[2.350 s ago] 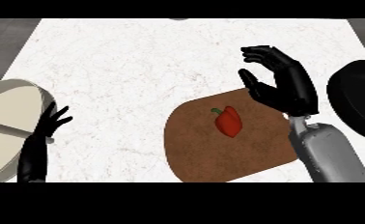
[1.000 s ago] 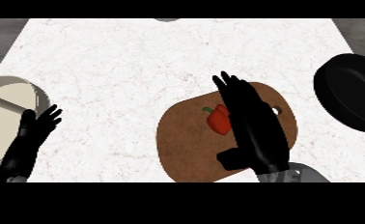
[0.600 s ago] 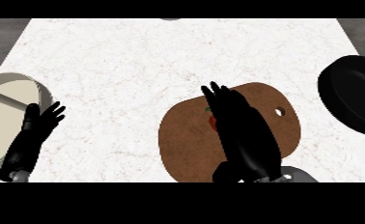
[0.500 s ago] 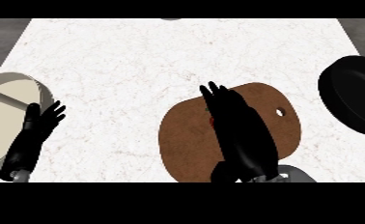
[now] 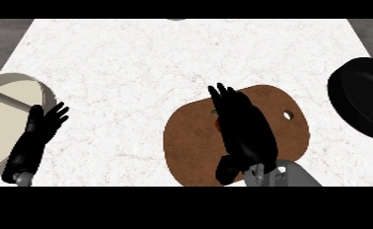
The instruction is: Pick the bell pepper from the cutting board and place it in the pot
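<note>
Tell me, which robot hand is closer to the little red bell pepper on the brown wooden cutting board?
The right hand. It lies over the red bell pepper on the brown wooden cutting board, hiding most of it. The left hand rests far off at the counter's left edge.

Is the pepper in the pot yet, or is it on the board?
On the board. A sliver of the red pepper shows beside the right hand covering it; the pot sits apart at the right edge.
</note>
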Robot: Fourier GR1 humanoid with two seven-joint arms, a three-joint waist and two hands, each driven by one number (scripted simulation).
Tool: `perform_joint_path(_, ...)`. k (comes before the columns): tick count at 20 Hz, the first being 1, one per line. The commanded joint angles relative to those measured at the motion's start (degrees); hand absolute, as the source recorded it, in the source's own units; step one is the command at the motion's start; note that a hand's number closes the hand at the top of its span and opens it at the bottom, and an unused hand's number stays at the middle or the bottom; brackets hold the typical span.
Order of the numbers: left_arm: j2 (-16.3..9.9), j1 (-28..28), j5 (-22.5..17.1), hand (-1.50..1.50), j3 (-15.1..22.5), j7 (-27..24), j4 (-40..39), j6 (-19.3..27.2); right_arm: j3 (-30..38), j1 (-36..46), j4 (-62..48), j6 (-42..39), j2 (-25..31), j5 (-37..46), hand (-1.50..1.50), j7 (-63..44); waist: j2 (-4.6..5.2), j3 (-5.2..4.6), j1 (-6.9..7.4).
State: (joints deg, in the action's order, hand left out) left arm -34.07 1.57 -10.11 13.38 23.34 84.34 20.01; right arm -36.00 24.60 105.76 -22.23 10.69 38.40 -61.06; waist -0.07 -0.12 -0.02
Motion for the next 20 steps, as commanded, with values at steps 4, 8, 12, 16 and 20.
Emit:
perform_joint_path(4,1.92,-6.85,1.88,0.00,-2.53,-1.81,-2.01,0.69,1.70,-0.92,-4.74,-2.34,-1.07,2.62,-1.50,-2.05,0.11,0.09,-0.41)
perform_joint_path(8,0.12,-6.86,1.49,0.00,-4.53,-3.45,-2.38,-1.65,2.00,-0.90,-9.61,-0.07,-2.66,5.70,-1.50,1.46,0.17,0.09,-0.10)
perform_joint_path(12,0.94,-5.76,1.14,0.00,-5.37,-4.23,-3.17,-2.92,3.36,-1.50,-11.69,0.38,-1.98,8.19,-1.50,4.47,0.16,0.08,-0.11)
perform_joint_path(16,1.87,-6.83,2.44,0.00,-4.90,-0.99,-1.06,-1.48,4.07,-0.95,-11.22,-2.87,-4.55,8.60,-1.50,1.23,0.06,0.10,-0.27)
perform_joint_path(20,2.25,-5.73,3.99,0.00,-4.70,-1.79,-0.20,-0.57,3.78,-2.69,-14.69,-2.09,-6.25,9.60,-1.50,1.59,0.02,0.09,-0.19)
